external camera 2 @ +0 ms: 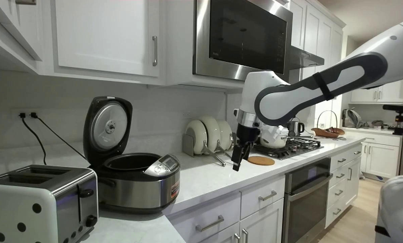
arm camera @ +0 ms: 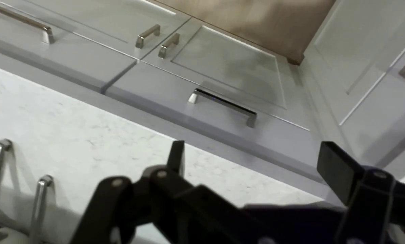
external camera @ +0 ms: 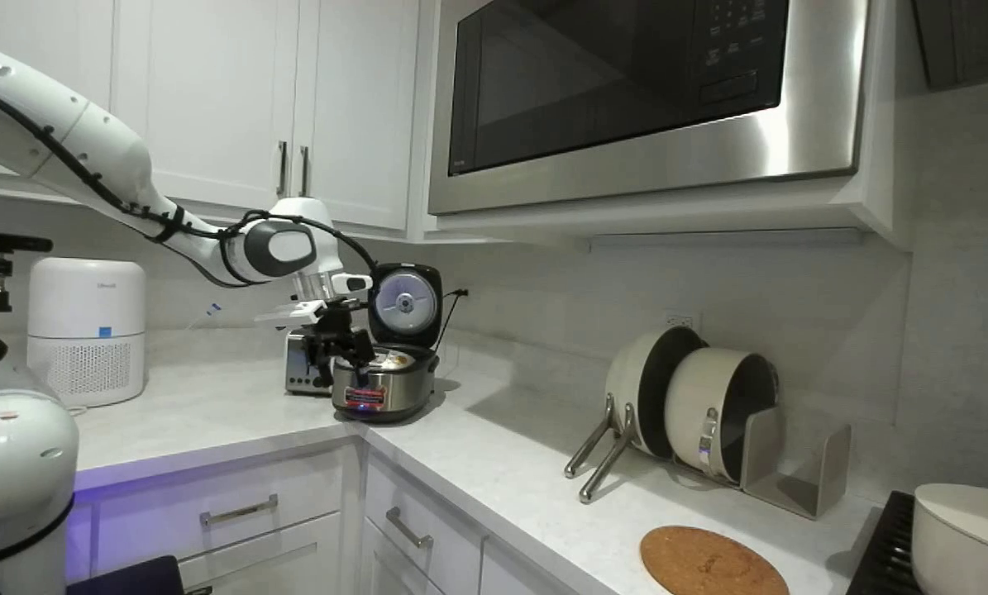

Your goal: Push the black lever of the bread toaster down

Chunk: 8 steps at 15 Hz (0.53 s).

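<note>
The bread toaster (external camera 2: 66,206) stands at the lower left of an exterior view, with a silver narrow face, dark top and white side with black dots. Its black lever (external camera 2: 86,193) sits near the top of the slot on that face, above a black knob. In an exterior view the toaster (external camera: 299,364) is partly hidden behind the gripper, and its lever cannot be made out. My gripper (external camera 2: 239,164) hangs over the counter, well apart from the toaster, with the rice cooker between them. In the wrist view the gripper (arm camera: 251,145) is open, with nothing between its fingers.
The round silver cooker (external camera 2: 137,192) stands beside the toaster with its lid raised. Pans (external camera: 713,405) stand in a rack along the wall, near a cork mat (external camera: 713,562). The microwave (external camera: 626,99) and cabinets overhang the counter. A white cylindrical appliance (external camera: 86,330) stands farther along.
</note>
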{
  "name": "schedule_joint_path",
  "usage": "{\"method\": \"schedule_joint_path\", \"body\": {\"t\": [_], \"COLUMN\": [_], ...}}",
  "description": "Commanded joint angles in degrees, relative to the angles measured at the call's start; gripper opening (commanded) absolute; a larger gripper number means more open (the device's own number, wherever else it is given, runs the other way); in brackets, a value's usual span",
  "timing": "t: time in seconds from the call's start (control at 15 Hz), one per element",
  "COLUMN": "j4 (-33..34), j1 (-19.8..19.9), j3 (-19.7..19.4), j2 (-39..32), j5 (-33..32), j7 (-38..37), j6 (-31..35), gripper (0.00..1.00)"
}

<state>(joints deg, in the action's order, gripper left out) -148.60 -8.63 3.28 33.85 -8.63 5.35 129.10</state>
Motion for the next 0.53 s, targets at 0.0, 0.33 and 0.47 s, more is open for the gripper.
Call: {"method": "schedule_joint_path", "body": {"t": [0.0,0.33,0.47], "j4": [-0.61,-0.63,-0.5], "j1": [-5.53,-11.52,-13.51], "j3": [-0.03,1.29,1.94], "j2": [-0.37,-2.73,-3.9], "j5": [6.02,12.15,13.74], "j7": [5.87,10.09,11.25], "j6": [1.79,5.17,6.7], "gripper": [1.0,1.0,1.0]}}
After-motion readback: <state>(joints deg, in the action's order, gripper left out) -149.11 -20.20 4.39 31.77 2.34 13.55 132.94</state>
